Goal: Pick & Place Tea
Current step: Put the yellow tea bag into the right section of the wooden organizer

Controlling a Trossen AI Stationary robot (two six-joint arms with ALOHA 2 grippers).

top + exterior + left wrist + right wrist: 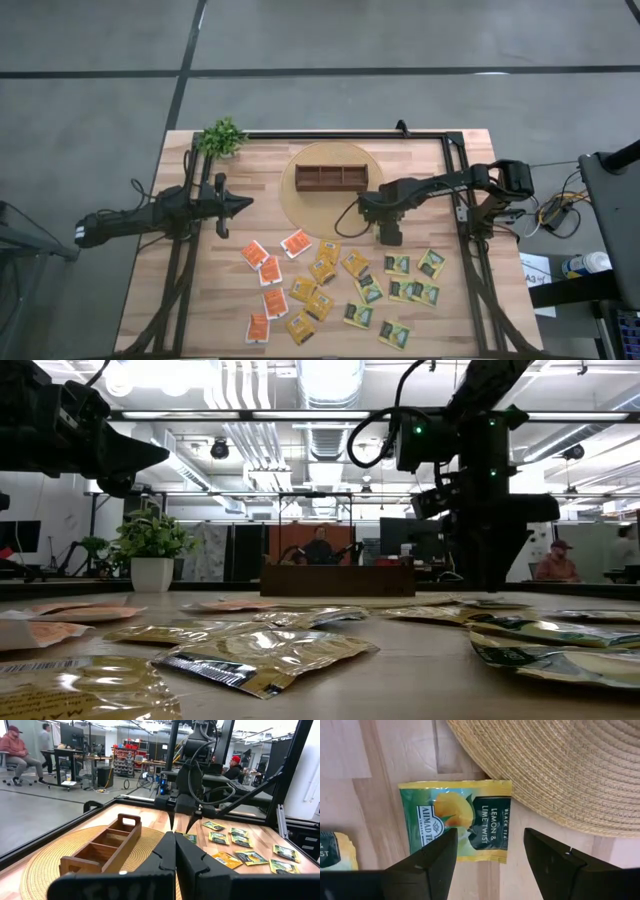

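Observation:
Several tea sachets lie flat on the near half of the table: orange-and-white ones (266,264), yellow ones (318,288) and green ones (412,280). My right gripper (388,233) points straight down, open, over a green-and-yellow lemon-and-lime sachet (455,822). That sachet lies flat on the wood beside the edge of the woven mat (560,770). The fingers (432,862) stand apart above its far part. My left gripper (240,203) hangs level and shut at the table's left, holding nothing.
A brown wooden box with three compartments (332,178) stands on the round woven mat (300,205) at the far middle. A small potted plant (222,137) stands at the far left corner. Black frame rails (460,200) run along the table's sides. People sit at desks in the room beyond.

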